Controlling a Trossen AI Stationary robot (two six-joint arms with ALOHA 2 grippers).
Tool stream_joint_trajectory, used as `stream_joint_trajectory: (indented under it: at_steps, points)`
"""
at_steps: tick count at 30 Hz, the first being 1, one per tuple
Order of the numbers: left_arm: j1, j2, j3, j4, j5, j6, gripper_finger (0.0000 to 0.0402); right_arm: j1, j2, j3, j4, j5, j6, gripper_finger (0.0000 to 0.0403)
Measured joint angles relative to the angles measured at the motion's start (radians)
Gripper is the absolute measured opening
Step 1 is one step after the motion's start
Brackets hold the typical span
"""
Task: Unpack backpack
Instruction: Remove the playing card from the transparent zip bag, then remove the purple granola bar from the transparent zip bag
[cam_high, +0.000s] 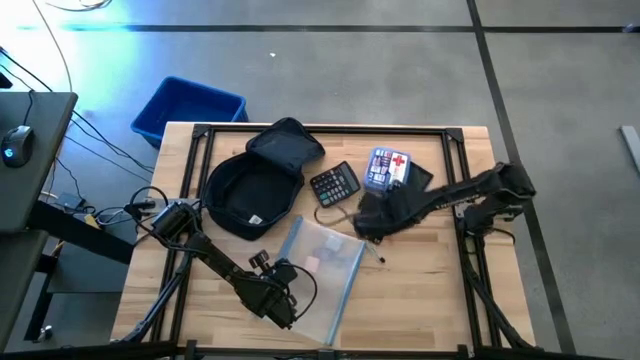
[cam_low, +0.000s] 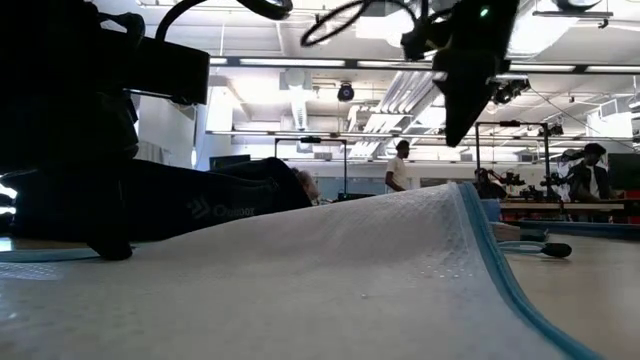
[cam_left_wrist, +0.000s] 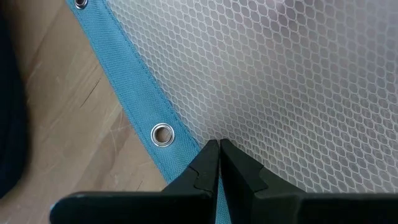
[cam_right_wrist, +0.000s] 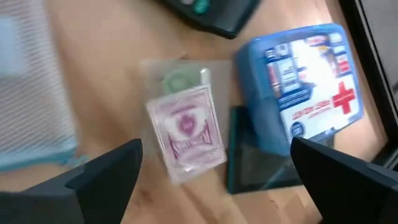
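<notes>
From the high view I see the rounded dark navy soft fabric backpack (cam_high: 262, 178) lying unzipped on the wooden table (cam_high: 420, 290), its lid flopped back and its black lining showing. Just beside the backpack lies a clear mesh pouch with blue trim (cam_high: 322, 265), where my left gripper (cam_high: 283, 308) rests; past the pouch, my right gripper (cam_high: 368, 222) hovers.

In the low view the backpack sags flat behind the pouch: limp, light cloth, I judge (best taken by the rim or lid edge).

The left wrist view shows jaws pinched together at the pouch's blue hem.

The right wrist view shows jaws wide and empty over a pink card packet (cam_right_wrist: 186, 132) beside a blue first-aid kit (cam_right_wrist: 305, 81).
</notes>
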Motion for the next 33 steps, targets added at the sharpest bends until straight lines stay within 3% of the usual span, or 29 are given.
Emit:
stream_joint_trajectory:
  at_steps: [3, 8, 12, 17, 24, 28, 33]
  points:
    - [0.0, 0.0, 0.0, -0.001, 0.001, -0.006, 0.0, 0.127, 0.002, 0.0, 0.051, 0.004, 0.025, 0.0386]
    - [-0.001, 0.001, 0.011, -0.04, 0.013, -0.029, 0.0, 0.37, 0.054, 0.0, 0.309, -0.137, -0.034, 0.0386]
    - [-0.003, 0.003, 0.027, -0.084, 0.033, -0.042, 0.0, 0.49, 0.143, 0.001, 0.417, -0.163, -0.03, 0.0378]
    - [-0.003, 0.005, 0.062, -0.157, 0.05, -0.056, 0.0, 0.471, 0.284, 0.0, 0.532, -0.063, -0.091, 0.0348]
    - [-0.01, -0.002, 0.124, -0.333, 0.0, -0.124, 0.0, 0.346, 0.371, -0.001, 0.863, -0.001, -0.285, 0.0306]
    - [-0.006, -0.002, 0.104, -0.255, -0.07, -0.105, 0.0, 0.305, 0.367, 0.001, 0.983, 0.05, -0.329, 0.029]
    - [0.017, 0.0, 0.024, -0.126, -0.086, -0.035, 0.0, 0.258, 0.367, 0.0, 0.962, 0.117, -0.275, 0.028]
